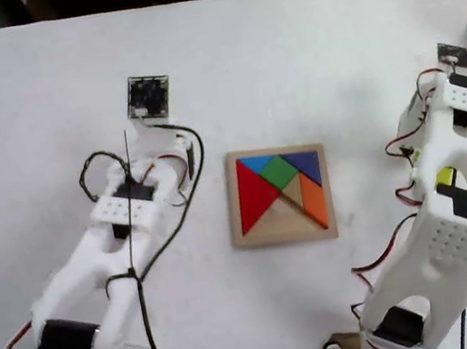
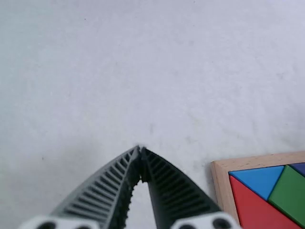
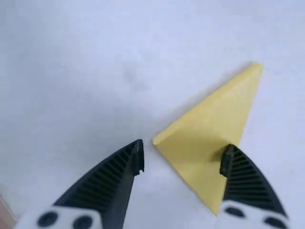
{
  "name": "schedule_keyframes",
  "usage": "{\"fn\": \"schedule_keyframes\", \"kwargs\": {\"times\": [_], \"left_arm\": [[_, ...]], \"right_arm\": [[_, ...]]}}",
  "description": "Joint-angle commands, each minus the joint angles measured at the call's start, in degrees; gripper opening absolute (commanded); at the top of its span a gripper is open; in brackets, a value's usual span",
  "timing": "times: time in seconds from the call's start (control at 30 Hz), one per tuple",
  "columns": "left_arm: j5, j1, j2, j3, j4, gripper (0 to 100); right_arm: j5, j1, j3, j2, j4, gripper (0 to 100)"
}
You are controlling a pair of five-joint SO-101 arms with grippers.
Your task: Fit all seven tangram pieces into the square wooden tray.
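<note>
- High view: the tray [image 1: 241, 227] sits mid-table between the two arms, with coloured pieces [image 1: 260, 195] filling its far part. A bare wooden patch remains along its near edge, and I judge that to be the open slot. The yellow triangle [image 1: 447, 176] lies well apart from the tray, beside it on the right arm [image 1: 447, 232]'s side and mostly covered by that arm. The right arm is clearly the nearer one. You cannot read either arm's fingers from here.
- Left wrist view: the left gripper [image 2: 140, 155] is clenched tip to tip with nothing between its jaws. It hangs over bare table [image 2: 143, 57], and one corner of the tray [image 2: 220, 174] is near it to one side. The frame edge cuts off the rest of the tray.
- Right wrist view: the right gripper [image 3: 183, 160] is spread wide and straddles the yellow triangle [image 3: 209, 133]. The triangle's long edge runs from the far tip back toward one finger [image 3: 240, 179], which overlaps that edge. The other finger [image 3: 116, 179] stands off on the table beside the blunt corner.
- You would be closing across the triangle's broad part, not its point. I cannot tell whether the fingers are down at table level yet, but the triangle's near corner is in view beside the finger.
</note>
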State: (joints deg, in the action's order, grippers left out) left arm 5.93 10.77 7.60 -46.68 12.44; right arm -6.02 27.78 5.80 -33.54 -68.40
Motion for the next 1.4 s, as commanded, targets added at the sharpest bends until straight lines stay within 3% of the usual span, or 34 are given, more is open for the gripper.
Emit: {"fn": "schedule_keyframes", "kwargs": {"times": [0.0, 0.33, 0.63, 0.83, 0.93, 1.37], "left_arm": [[-0.7, 0.8, 0.3, 3.9, 0.0, 3], [-0.7, 0.8, 0.3, 3.9, 0.0, 3], [-0.7, 0.8, 0.3, 3.8, 0.0, 3], [-0.7, 0.8, 0.3, 3.8, 0.0, 3], [-0.7, 0.8, 0.3, 3.8, 0.0, 3], [-0.7, 0.7, 0.3, 3.8, -0.2, 2]], "right_arm": [[-3.7, 2.9, 0.7, -3.8, 1.5, 25.9], [-4.5, 5.6, 0.7, -4.9, 3.7, 25.0], [-4.5, 7.8, 0.6, -4.9, 4.7, 2.2], [-5.4, 10.2, 0.7, -4.3, 4.3, 1.8], [-8.8, 10.2, 0.8, -2.6, 0.8, 1.8], [-9.4, 6.5, -1.2, 16.8, -17.5, 1.8]]}}
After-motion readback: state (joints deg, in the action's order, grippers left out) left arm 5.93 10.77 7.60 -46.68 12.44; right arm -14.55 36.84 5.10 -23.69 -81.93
